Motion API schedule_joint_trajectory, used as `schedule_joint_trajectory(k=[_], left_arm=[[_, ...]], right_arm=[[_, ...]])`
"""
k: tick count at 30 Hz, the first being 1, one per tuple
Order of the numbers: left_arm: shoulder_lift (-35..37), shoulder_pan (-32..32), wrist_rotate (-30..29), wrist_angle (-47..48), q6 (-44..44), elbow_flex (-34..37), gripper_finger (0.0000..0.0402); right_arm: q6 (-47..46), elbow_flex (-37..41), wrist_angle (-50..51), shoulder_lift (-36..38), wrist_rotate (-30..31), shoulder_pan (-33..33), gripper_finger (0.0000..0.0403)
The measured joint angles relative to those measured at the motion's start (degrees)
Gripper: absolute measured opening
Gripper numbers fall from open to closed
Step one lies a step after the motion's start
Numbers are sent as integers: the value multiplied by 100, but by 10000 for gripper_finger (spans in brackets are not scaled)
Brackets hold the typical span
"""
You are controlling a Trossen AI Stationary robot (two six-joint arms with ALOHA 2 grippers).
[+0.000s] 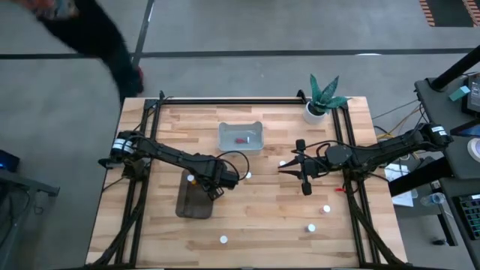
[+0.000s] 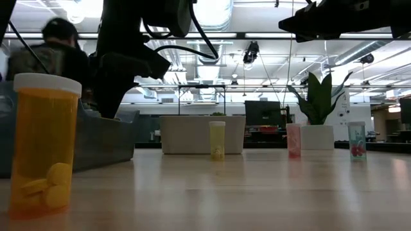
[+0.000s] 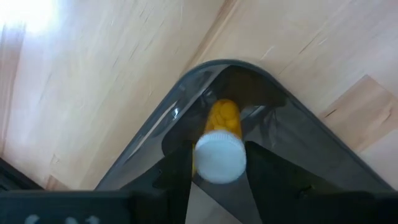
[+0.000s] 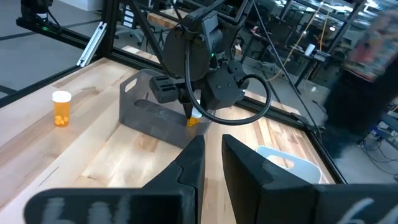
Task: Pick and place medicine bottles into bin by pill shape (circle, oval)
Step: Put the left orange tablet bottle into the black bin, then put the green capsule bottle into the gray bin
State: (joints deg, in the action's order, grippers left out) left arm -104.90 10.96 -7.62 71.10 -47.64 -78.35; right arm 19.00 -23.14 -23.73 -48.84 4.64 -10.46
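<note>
Your left claw (image 3: 217, 180) grips the white-capped amber pill bottle (image 3: 219, 149) over the dark grey plastic bin's (image 1: 193, 202) 12 o'clock end, poised for drop; right claw (image 4: 211, 155) narrow, idle.

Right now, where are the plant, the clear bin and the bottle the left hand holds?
plant (image 1: 325, 91), high view, its leaves
clear bin (image 1: 241, 127), high view, its rim
bottle (image 3: 219, 159), left wrist view, its white cap
</note>
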Motion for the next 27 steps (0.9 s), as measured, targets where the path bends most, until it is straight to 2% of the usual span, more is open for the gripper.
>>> schedule_joint_trajectory(k=[19,27], left_arm=[[184,0,1,89,2,-135,144],[387,0,83,427,0,-481,144]], right_arm=[[-35,0,-4,0,-1,0,47],[-56,0,-17,0,-2,0,47]])
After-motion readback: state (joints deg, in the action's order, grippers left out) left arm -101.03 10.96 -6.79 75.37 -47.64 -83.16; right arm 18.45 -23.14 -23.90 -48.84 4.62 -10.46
